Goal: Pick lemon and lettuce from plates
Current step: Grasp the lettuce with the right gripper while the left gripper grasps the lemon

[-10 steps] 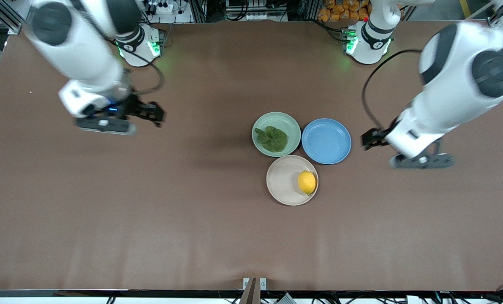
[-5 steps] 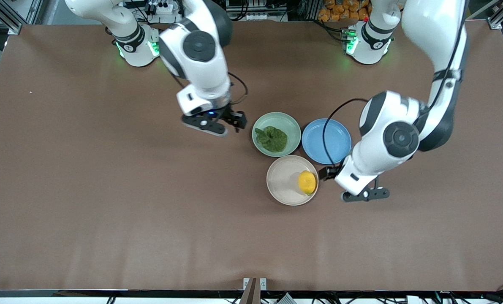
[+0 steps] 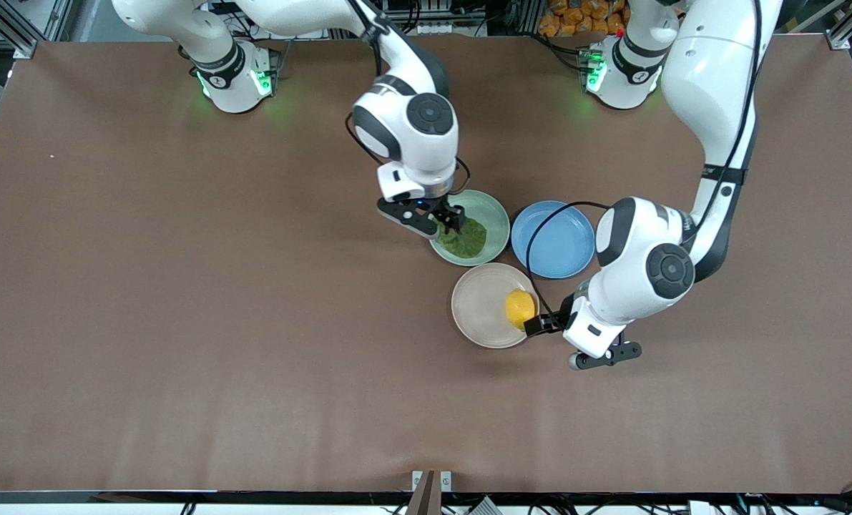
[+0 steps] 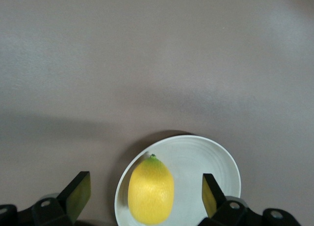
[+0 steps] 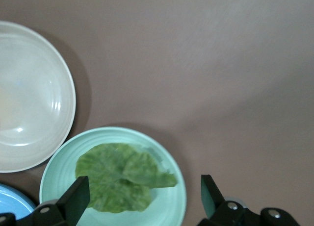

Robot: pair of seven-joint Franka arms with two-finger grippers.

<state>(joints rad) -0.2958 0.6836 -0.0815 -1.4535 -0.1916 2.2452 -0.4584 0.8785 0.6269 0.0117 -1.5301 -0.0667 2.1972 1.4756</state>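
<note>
The yellow lemon (image 3: 519,308) lies on the cream plate (image 3: 479,304), at the edge toward the left arm's end. My left gripper (image 3: 538,324) is open and well above that plate's rim, not yet down beside the lemon. In the left wrist view the lemon (image 4: 151,190) sits between the open fingers (image 4: 78,196) on the plate (image 4: 206,157). The dark green lettuce (image 3: 466,241) lies flat in the mint plate (image 3: 496,214). My right gripper (image 3: 446,218) is open over that plate's edge, partly covering the leaf. The right wrist view shows the lettuce (image 5: 120,177) and mint plate (image 5: 169,204) below the open gripper (image 5: 143,195).
An empty blue plate (image 3: 553,239) touches both other plates, toward the left arm's end; its rim shows in the right wrist view (image 5: 12,206). The cream plate (image 5: 29,98) also shows there. Bare brown table (image 3: 254,343) surrounds the three plates.
Both arms have swung in from the table's ends. The right gripper came to the mint plate over the lettuce. The left gripper came down toward the cream plate, still well above the lemon.
</note>
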